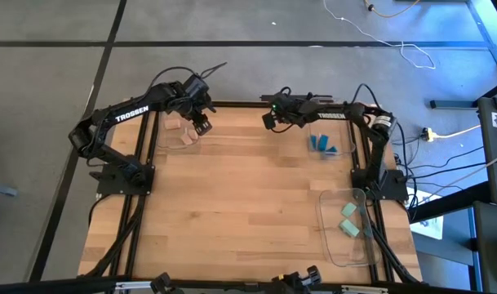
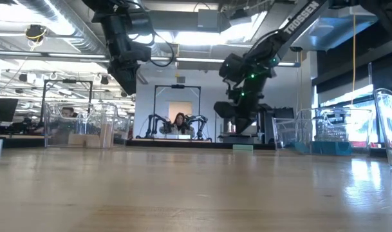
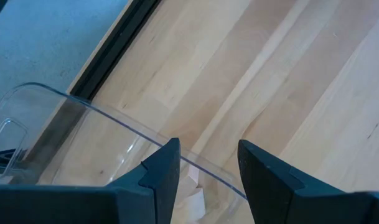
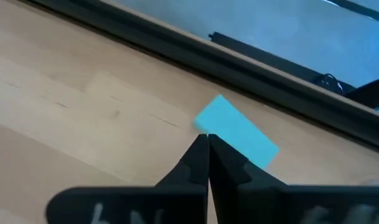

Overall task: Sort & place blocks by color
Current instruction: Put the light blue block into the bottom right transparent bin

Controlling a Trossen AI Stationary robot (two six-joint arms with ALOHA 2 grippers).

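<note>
Mint block lying flat on the bare wood at the table's 12 o'clock edge, close to the dark frame rail. That looks like the piece in play. The right gripper hangs over it with its fingers pressed tight together and nothing between them. In the low view the block sits on the boards with clear air under the gripper.

By its look it is a light, rigid little slab with smooth faces and crisp edges. It shouldn't crush, but it could squirt sideways if pinched on a corner. The best hold, I'd say, is across the two long flat sides at mid-length, with the jaws opened well before coming down.

Over at 11 o'clock, the left gripper hovers with its fingers parted and empty above the rim of a clear tray. A tan block peeks out on the tray floor below.

The blue blocks sit together at 2 o'clock, and two mint blocks rest in the tray at 4 o'clock.

From overhead the right arm hides the loose block entirely. The wrist view cuts off its near end behind the fingertips, so I can't tell whether it is a wedge or a plain slab. The tan pile can't be counted through the plastic and the fingers.
</note>
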